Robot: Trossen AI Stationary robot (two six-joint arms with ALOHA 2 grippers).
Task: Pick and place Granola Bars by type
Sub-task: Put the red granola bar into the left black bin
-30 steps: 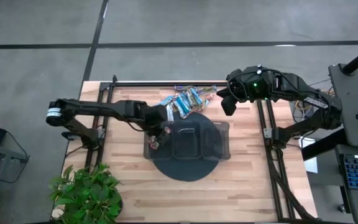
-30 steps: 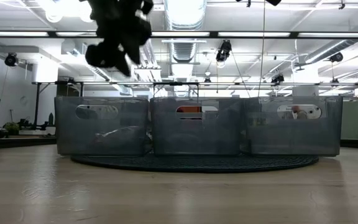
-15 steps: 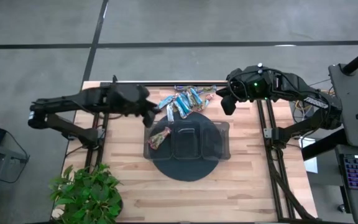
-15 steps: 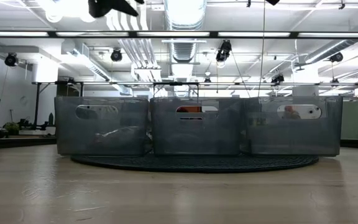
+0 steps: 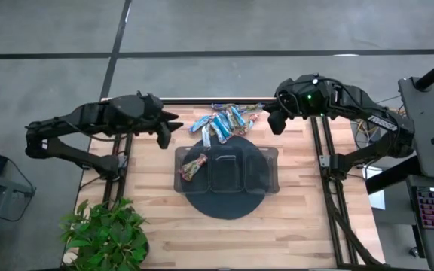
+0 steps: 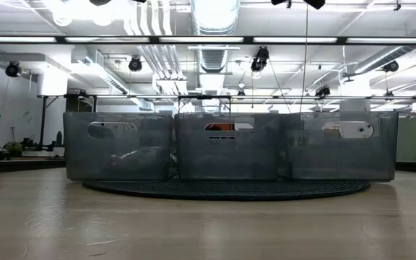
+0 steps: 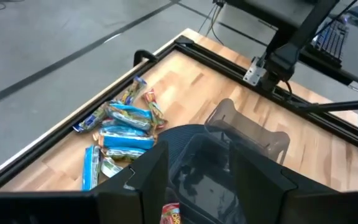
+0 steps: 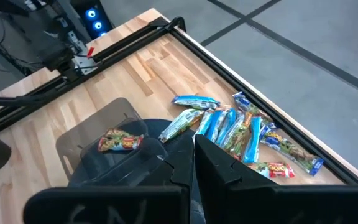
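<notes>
From above, your left pincer [image 5: 166, 132], released and empty, has the pile of granola bars [image 5: 224, 120] at its 3 o'clock, most lying long-axis 11-to-5 on the desk [image 5: 292, 211]. In the right wrist view the right pincer [image 8: 192, 163] is clenched, near the pile's other end; one reddish-orange bar [image 8: 120, 140] lies in the tray's end compartment.

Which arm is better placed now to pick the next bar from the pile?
Probably the right. Its claw hangs just beside the pile of bars, fingers shut. The left claw, open, is nearly as near but on the tray side, where one bar already lies.
</notes>
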